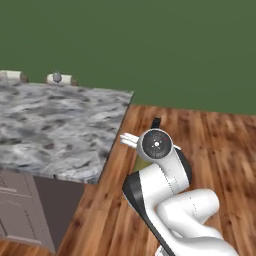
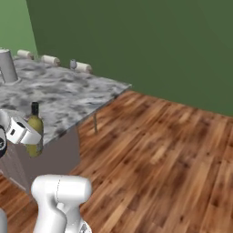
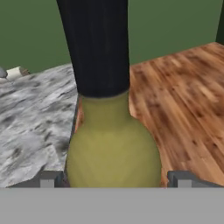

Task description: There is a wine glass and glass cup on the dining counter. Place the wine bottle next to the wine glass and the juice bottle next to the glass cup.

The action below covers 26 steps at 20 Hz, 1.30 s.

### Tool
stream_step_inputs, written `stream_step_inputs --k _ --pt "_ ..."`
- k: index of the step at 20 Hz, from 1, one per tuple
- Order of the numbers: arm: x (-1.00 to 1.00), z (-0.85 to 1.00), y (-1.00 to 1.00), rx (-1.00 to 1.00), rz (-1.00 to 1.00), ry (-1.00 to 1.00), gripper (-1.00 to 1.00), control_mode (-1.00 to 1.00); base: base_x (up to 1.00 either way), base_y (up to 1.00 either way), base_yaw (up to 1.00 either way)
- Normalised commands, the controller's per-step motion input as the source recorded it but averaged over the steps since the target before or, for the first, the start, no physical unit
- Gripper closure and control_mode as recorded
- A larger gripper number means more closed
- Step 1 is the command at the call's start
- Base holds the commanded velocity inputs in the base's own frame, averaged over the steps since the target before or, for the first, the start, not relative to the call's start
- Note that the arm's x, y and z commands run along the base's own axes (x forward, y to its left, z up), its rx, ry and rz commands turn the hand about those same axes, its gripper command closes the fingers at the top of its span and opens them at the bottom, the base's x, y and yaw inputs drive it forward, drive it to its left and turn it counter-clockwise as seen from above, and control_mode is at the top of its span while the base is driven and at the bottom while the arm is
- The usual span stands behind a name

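Note:
My gripper point(image 3: 113, 179) is shut on the wine bottle point(image 3: 111, 153), an olive-yellow bottle with a black neck, its fingertips point(image 3: 49, 179) either side of the body. The bottle point(image 2: 34, 132) hangs upright in the air off the near corner of the dining counter point(image 2: 68, 95), above the wooden floor. In the left base view my wrist hides most of the bottle point(image 1: 142, 164). The wine glass point(image 1: 57, 77) stands at the counter's far edge point(image 2: 73, 64). A tall grey cylinder point(image 2: 7, 66) stands far left on the counter; I cannot tell if it is the glass cup. The juice bottle is out of view.
Cushioned stools point(image 2: 83, 67) line the far side of the counter point(image 1: 50, 125). A wooden floor point(image 2: 159, 145) stretches to the right up to a green wall. The counter's cabinet side point(image 1: 20, 215) drops below its near edge.

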Motion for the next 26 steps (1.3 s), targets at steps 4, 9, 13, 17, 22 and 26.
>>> stream_step_inputs --k 4,9,13,17,22,26 --pt "0.0 0.0 0.0 0.0 0.0 0.0 1.0 1.0 0.52 -0.52 0.01" --pt "0.0 0.0 0.0 0.0 0.0 0.0 1.0 1.0 0.54 -0.51 0.01" --pt "0.0 0.0 0.0 0.0 0.0 0.0 1.0 1.0 0.55 -0.51 0.01" --pt "0.0 0.0 0.0 0.0 0.0 0.0 1.0 1.0 0.55 -0.5 0.02" --pt "0.0 0.0 0.0 0.0 0.0 0.0 1.0 1.0 0.55 -0.48 0.05" --pt "0.0 0.0 0.0 0.0 0.0 0.0 1.0 1.0 0.55 -0.47 0.06"
